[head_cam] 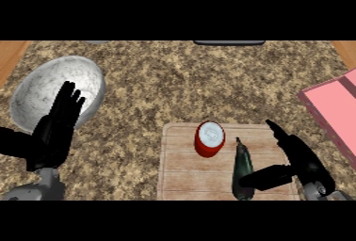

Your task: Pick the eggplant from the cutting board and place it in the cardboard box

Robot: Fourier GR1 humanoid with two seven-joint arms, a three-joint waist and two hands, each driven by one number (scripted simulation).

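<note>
At the far left the left robot hand (59,123) stands open near the edge, fingers straight and pointing up, resting over the rim of a grey bowl (42,89) that sits on the speckled counter (181,80); it holds nothing and is well apart from the job. To its right lies the wooden board (184,174), and on it, just left of the right robot hand, stands a red can (209,139) with a pale top. The eggplant (243,169) lies on the board's right part, between the can and the right robot hand, dark green and slim, its long axis running up and down the view, stem end pointing away from the robot. The right robot hand (300,157) is right beside it on its right side: the fingers slant up and to the left past the level of the eggplant's stem end, while the thumb bends across to the eggplant's lower half and appears to touch it. The hand looks wide, not yet closed round the eggplant. This hand is clearly the nearer one, and the fingers run at a clear angle to the eggplant, but the grasp probably means closing sideways to the left across its narrow width. Further right, beyond the hand, the pink box (332,113) sits at the view's edge, on the same side as the working hand.
</note>
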